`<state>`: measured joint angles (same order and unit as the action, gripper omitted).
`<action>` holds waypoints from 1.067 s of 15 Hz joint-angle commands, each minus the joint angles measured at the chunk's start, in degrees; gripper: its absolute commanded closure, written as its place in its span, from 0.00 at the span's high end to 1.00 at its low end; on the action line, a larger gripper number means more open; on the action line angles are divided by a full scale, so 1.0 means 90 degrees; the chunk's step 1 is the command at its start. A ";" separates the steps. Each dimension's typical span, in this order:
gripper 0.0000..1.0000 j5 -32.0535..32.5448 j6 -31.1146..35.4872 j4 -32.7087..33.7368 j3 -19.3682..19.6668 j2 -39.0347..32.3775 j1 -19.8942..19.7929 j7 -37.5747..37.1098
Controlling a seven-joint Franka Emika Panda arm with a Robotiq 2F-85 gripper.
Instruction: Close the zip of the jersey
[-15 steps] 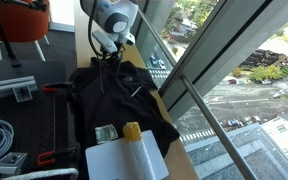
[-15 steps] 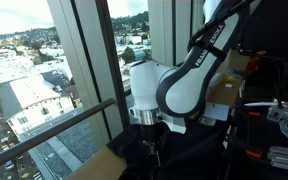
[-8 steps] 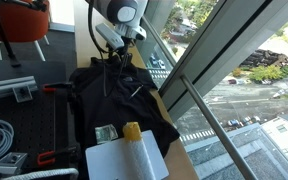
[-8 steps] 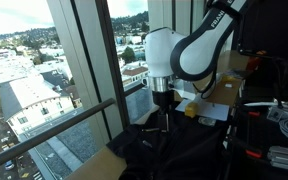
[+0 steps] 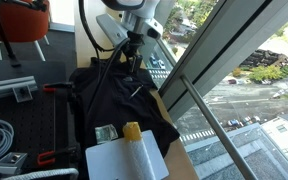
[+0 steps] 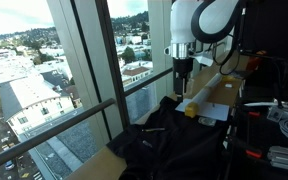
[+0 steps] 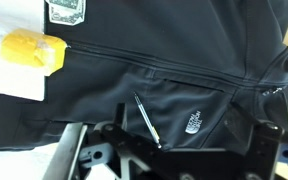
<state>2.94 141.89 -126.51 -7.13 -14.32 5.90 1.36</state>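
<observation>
The black jersey (image 5: 114,100) lies spread on the table, and it also shows in the other exterior view (image 6: 169,135). In the wrist view it fills the frame (image 7: 134,85), with a small light chest mark (image 7: 193,122). A thin dark line that looks like the zip (image 7: 184,72) runs across the cloth toward the collar at the right. A thin silvery piece (image 7: 146,120) lies on the cloth; I cannot tell whether it is the puller. My gripper (image 5: 132,62) (image 6: 181,85) hangs above the jersey's far end. Its fingers (image 7: 184,145) are spread and empty.
A white sheet (image 5: 124,160) with a yellow piece (image 5: 132,130) (image 7: 34,50) lies on the jersey's near end. A slanted window rail (image 5: 199,100) and glass border the table. Cables and metal frames (image 5: 4,140) lie at the other side.
The gripper has lifted off the jersey and moved up and along it away from the collar end. The jersey lies as before.
</observation>
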 commanded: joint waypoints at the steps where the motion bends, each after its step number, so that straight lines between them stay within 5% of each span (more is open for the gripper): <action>1: 1.00 -0.0368 -0.0320 -0.0355 0.0039 0.0811 -0.0192 0.0295; 16: 1.00 -0.0280 -0.0567 -0.0351 0.0260 0.1114 -0.0259 0.0191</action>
<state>0.46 136.96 -129.77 -5.10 -4.31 3.26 3.06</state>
